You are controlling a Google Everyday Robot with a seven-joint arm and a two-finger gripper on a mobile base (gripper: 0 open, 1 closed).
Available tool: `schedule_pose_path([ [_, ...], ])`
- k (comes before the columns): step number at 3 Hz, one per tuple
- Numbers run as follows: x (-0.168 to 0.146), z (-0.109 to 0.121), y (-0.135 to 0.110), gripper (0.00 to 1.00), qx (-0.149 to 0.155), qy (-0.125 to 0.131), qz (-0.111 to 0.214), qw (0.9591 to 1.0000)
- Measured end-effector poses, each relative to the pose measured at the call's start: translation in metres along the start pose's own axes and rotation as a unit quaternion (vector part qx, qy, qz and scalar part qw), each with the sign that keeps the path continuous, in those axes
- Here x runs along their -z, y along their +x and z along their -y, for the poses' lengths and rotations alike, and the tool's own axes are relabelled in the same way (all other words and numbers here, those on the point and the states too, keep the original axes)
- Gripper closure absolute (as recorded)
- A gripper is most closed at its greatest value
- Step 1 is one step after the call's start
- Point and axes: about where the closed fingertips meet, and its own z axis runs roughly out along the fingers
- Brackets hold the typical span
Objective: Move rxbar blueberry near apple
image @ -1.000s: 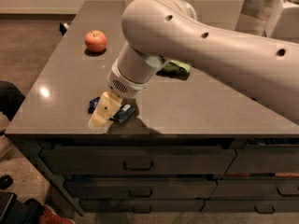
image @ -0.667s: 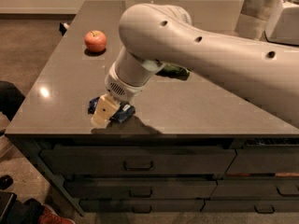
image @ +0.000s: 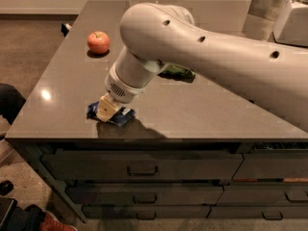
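The rxbar blueberry point(image: 122, 117) lies flat near the front left edge of the dark counter, its blue wrapper showing on both sides of my gripper. My gripper point(image: 107, 110) is down on top of the bar, touching or just above it. The apple point(image: 98, 42), red-orange, sits at the back left of the counter, well away from the bar. My large white arm reaches in from the right and covers much of the counter's middle.
A green snack bag point(image: 179, 72) lies behind the arm, mostly hidden. Metal and white containers point(image: 288, 13) stand at the back right. The counter's front edge point(image: 144, 141) runs just below the bar, with drawers point(image: 142, 165) under it.
The arm has swung a little left and lowered, bringing the gripper down over the bar. The bar has shifted slightly left; the apple has not moved.
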Motion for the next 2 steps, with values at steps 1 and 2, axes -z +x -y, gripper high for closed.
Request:
schedule_pose_path([
  [1, 0.011, 0.005, -0.01, 0.95, -0.002, 0.006, 0.016, 0.9999],
  [2, 0.028, 0.003, -0.01, 1.0, 0.027, 0.028, 0.01, 0.9992],
])
